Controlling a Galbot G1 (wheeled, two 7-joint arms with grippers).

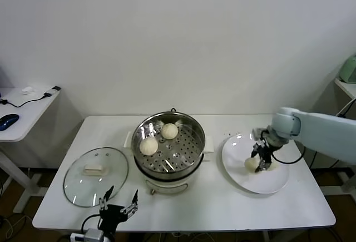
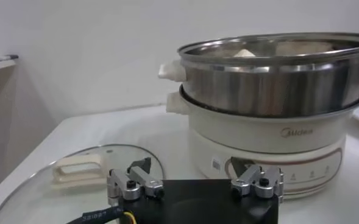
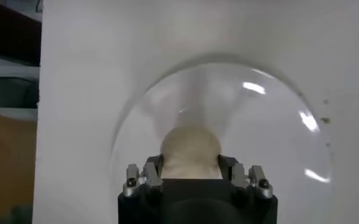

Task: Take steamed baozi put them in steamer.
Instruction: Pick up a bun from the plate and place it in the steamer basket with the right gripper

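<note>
- Two baozi (image 1: pixel 148 146) already sit in the steamer (image 1: pixel 196 128); you see the right gripper (image 1: pixel 261 161), right of it, clasping a third baozi (image 1: pixel 252 164) on the plate (image 1: pixel 275 183) for lifting.
- Left gripper (image 1: pixel 118 203), before the steamer, waits wide, clear of the work.

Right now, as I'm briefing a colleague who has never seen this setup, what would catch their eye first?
The shiny steamer at mid-table, with two baozi on its perforated tray. To its right, the right gripper has its fingers on either side of a third bun on the white plate. The glass lid lies to the left.
</note>
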